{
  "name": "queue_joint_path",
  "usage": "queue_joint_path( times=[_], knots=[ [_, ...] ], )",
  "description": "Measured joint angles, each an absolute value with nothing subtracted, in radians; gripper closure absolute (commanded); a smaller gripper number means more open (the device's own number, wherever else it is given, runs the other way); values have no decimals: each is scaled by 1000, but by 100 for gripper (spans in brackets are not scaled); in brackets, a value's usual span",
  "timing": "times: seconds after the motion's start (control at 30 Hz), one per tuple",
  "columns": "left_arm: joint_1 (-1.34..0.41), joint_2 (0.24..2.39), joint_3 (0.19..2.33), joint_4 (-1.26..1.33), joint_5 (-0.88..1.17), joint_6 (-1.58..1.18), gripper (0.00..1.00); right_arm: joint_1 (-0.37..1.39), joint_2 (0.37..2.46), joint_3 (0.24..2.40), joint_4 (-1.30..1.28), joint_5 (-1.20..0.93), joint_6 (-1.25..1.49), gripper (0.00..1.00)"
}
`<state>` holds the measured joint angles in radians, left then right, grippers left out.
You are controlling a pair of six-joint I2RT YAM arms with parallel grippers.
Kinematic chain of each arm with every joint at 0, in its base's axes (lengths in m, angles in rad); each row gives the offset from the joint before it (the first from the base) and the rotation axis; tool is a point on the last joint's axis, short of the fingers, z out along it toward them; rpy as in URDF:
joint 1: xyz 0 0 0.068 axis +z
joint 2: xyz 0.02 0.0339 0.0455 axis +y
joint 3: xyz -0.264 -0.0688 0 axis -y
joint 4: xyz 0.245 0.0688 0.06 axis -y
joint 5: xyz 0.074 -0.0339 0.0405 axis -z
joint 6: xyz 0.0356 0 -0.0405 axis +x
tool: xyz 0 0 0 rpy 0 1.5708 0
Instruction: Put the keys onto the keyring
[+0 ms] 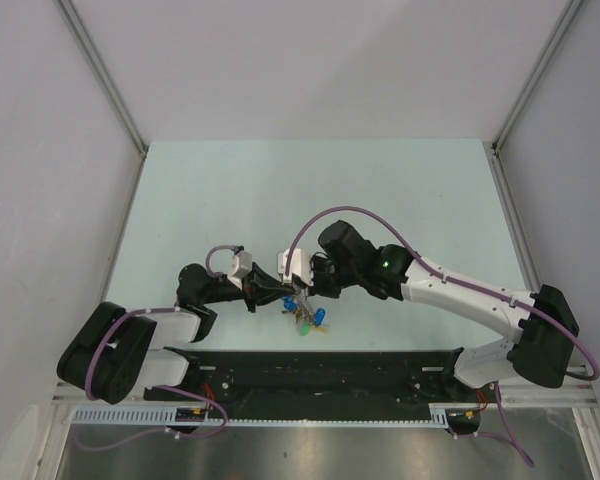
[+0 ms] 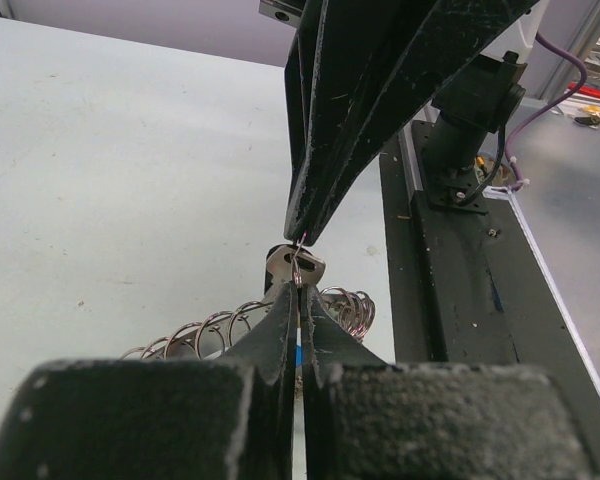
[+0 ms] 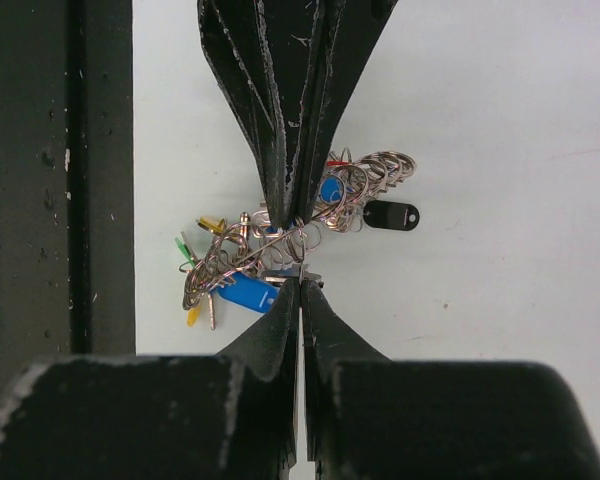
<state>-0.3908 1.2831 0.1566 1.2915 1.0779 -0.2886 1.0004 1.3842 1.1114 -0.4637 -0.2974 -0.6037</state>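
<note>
The keyring (image 3: 280, 245) is a tangle of thin silver wire loops hanging between my two grippers, well above the table. Keys hang from it with blue (image 3: 245, 293), green (image 3: 185, 247), yellow and red heads, and a black one (image 3: 390, 215). My left gripper (image 2: 300, 285) is shut on the ring's wire; it enters the right wrist view from the top (image 3: 285, 222). My right gripper (image 3: 300, 282) is shut on a small silver key (image 2: 295, 263) that meets the ring tip to tip. In the top view both grippers (image 1: 295, 292) meet over the bunch (image 1: 305, 315).
The black base rail (image 1: 310, 372) runs along the near edge, close under the bunch, and shows in the left wrist view (image 2: 450, 300). Pale green table (image 1: 310, 190) stretches beyond the arms, with white walls on three sides.
</note>
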Motion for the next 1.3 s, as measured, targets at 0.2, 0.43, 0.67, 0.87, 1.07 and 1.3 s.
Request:
queue_joint_path(
  times=[0.2, 0.43, 0.67, 0.87, 1.07, 1.3],
  knots=[
    [-391, 1283, 157, 1291, 1078, -289, 100, 1000, 1386, 1113, -467, -301, -604, 100],
    [-391, 1283, 157, 1291, 1078, -289, 99, 1000, 1397, 1123, -477, -303, -604, 100],
    [-391, 1283, 157, 1291, 1078, -289, 100, 1000, 1404, 1124, -483, -306, -606, 100],
    [-393, 1283, 157, 1291, 1077, -289, 100, 1000, 1411, 1124, -483, -313, -607, 100],
    [-399, 1283, 157, 1292, 1068, -288, 100, 999, 1416, 1125, -476, -336, -604, 100],
    [-409, 1283, 157, 1293, 1033, -279, 100, 982, 1416, 1124, -445, -384, -587, 100]
  ],
)
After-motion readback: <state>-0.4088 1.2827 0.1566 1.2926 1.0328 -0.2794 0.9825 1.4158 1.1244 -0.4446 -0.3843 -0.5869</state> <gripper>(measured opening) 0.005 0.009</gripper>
